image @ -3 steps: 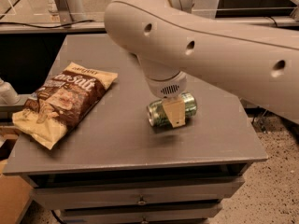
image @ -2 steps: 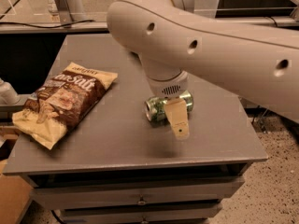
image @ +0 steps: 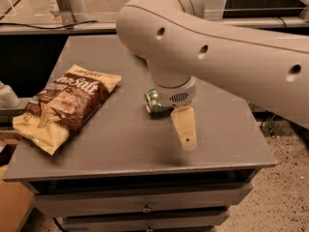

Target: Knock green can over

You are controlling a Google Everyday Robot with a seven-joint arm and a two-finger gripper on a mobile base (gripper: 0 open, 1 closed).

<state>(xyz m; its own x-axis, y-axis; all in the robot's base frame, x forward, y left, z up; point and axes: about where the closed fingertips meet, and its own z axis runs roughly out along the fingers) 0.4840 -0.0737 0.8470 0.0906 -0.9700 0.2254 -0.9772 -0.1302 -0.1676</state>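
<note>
Camera view shows the green can (image: 156,103) lying on its side near the middle of the table (image: 120,151), its silver end turned toward the brown chip bag (image: 67,105), which is well apart to that side. The gripper (image: 185,135) hangs just beside the can, on the side away from the bag, partly under the bulky arm (image: 217,47); whether it is spread or pressed together I cannot tell. The can looks toppled already, so the step in hand is probably pulling clear. Doing that well means lifting straight up and away from the can, since a sideways brush could set it rolling toward the table's edge.
</note>
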